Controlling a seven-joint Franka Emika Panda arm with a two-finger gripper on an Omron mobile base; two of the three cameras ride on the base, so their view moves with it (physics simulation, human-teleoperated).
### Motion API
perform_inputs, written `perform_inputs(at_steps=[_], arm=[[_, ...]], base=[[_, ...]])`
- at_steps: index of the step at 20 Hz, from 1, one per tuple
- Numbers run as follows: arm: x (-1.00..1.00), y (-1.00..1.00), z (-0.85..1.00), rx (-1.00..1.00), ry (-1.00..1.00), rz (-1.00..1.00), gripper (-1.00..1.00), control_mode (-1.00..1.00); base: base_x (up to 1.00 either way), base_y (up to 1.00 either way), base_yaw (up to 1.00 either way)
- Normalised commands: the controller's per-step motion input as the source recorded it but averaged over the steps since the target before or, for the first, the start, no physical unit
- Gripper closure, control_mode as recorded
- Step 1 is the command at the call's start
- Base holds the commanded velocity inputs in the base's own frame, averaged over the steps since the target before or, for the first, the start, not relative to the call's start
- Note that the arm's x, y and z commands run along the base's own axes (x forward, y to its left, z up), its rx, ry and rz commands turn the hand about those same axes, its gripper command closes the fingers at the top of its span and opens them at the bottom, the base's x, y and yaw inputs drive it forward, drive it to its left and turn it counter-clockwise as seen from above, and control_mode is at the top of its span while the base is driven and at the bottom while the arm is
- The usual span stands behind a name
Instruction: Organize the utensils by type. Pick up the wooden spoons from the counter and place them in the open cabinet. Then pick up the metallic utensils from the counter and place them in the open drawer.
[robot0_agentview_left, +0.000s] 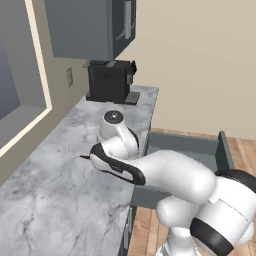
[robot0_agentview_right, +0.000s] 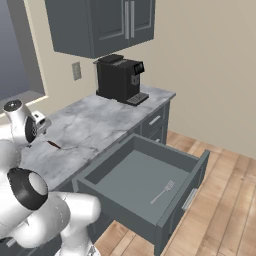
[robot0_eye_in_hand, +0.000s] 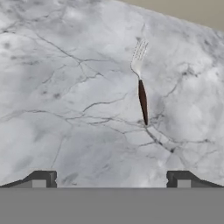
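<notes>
A fork (robot0_eye_in_hand: 141, 83) with silver tines and a dark brown handle lies flat on the marble counter (robot0_eye_in_hand: 65, 87); it is one of the metallic utensils. My gripper (robot0_eye_in_hand: 111, 179) hovers above the counter, open and holding nothing, with the fork ahead of it and slightly right of centre. The fork's dark handle (robot0_agentview_right: 53, 145) also shows beside the arm's wrist, and faintly in the left base view (robot0_agentview_left: 75, 154). The drawer (robot0_agentview_right: 125, 180) stands pulled out, and a thin silvery utensil (robot0_agentview_right: 164, 191) lies inside it. The dark grey upper cabinet (robot0_agentview_right: 100, 25) hangs above the counter. The wooden spoons are out of view.
A black coffee machine (robot0_agentview_right: 120, 77) stands at the counter's far end under the cabinet. The open drawer (robot0_agentview_left: 185, 150) juts out over the wooden floor to the arm's right. A window frame (robot0_agentview_left: 40, 75) runs along the wall on the left.
</notes>
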Motion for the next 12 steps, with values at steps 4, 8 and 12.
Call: perform_inputs(at_steps=[4,8,12], arm=[[0.61,0.29,-0.42,-0.12,0.16,0.03,-1.00,-1.00],[0.62,0.27,-0.30,-0.08,0.10,0.02,-1.00,-1.00],[0.58,0.30,-0.32,-0.06,0.06,0.00,-1.00,-1.00]], base=[[0.00,0.00,0.00],[0.00,0.00,0.00],[0.00,0.00,0.00]])
